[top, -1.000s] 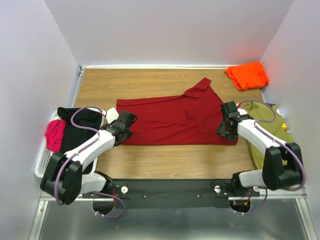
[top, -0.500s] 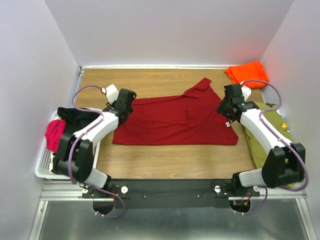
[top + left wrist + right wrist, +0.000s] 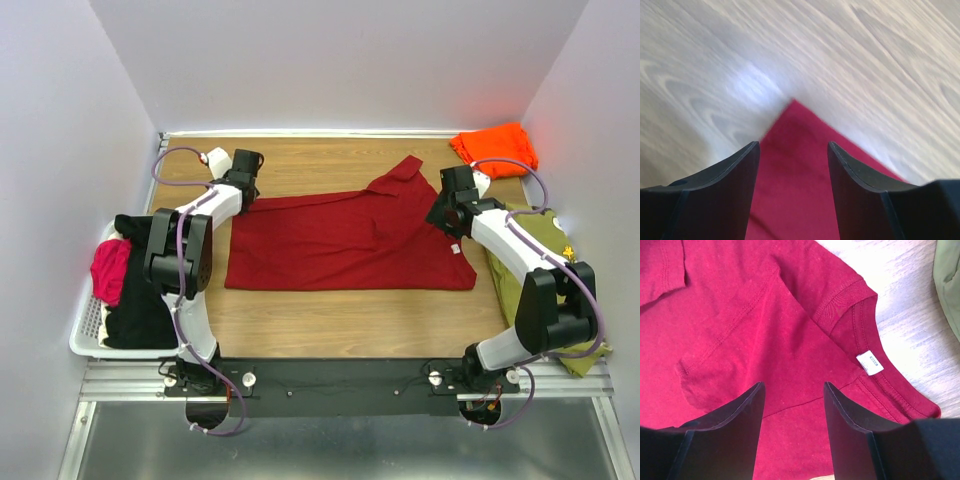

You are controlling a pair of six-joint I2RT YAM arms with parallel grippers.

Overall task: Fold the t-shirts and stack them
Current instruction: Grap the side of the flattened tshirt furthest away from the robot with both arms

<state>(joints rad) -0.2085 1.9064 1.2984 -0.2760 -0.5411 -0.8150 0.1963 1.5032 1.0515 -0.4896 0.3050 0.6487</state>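
A dark red t-shirt (image 3: 345,245) lies spread flat across the middle of the wooden table. Its white neck label (image 3: 870,362) shows at the collar on the right side. My left gripper (image 3: 246,192) is at the shirt's far left corner. In the left wrist view it (image 3: 793,150) stands open, with the pointed red corner (image 3: 795,165) lying on the wood between the fingers. My right gripper (image 3: 446,216) hovers open over the shirt's right end. In the right wrist view it (image 3: 792,390) has nothing pinched. A folded bright orange t-shirt (image 3: 494,150) sits at the back right corner.
A white basket (image 3: 85,335) with black and pink clothes stands off the table's left edge. An olive green garment (image 3: 530,275) lies along the right edge, beneath my right arm. Walls close in on three sides.
My left gripper has travelled from the shirt's near left side to its far left corner, and its jaws have spread wider. My right gripper has shifted away from me along the right edge.
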